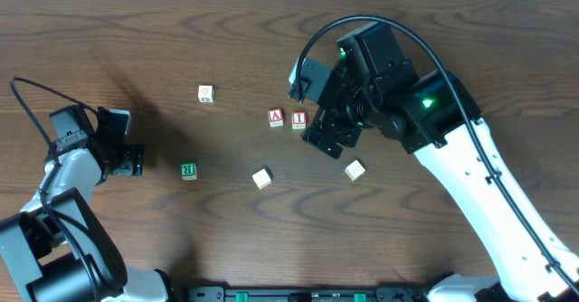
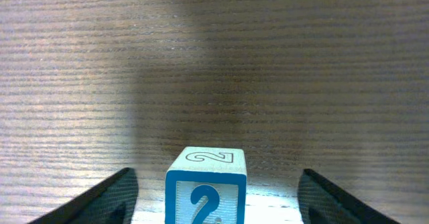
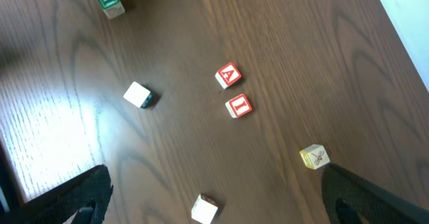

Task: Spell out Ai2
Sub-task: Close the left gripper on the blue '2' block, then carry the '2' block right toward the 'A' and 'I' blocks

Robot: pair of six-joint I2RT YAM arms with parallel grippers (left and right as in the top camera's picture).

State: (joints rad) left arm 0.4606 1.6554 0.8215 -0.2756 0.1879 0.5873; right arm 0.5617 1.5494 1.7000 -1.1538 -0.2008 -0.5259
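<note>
A blue-and-white 2 block point(image 2: 206, 194) stands on the table between the fingers of my left gripper point(image 2: 216, 176), which is open with gaps on both sides. In the overhead view the left gripper point(image 1: 127, 157) is at the far left and hides that block. A red A block point(image 1: 276, 117) and a red I block point(image 1: 298, 119) sit side by side near the table's middle; they also show in the right wrist view, the A block point(image 3: 228, 76) above the I block point(image 3: 238, 106). My right gripper point(image 1: 330, 135) is open and empty, raised just right of the I block.
A green block point(image 1: 188, 170), a pale yellow block point(image 1: 206, 94) and two white blocks point(image 1: 262, 178) point(image 1: 355, 169) lie scattered on the dark wood table. The right wrist view shows a further yellow block point(image 3: 314, 157) near the right finger.
</note>
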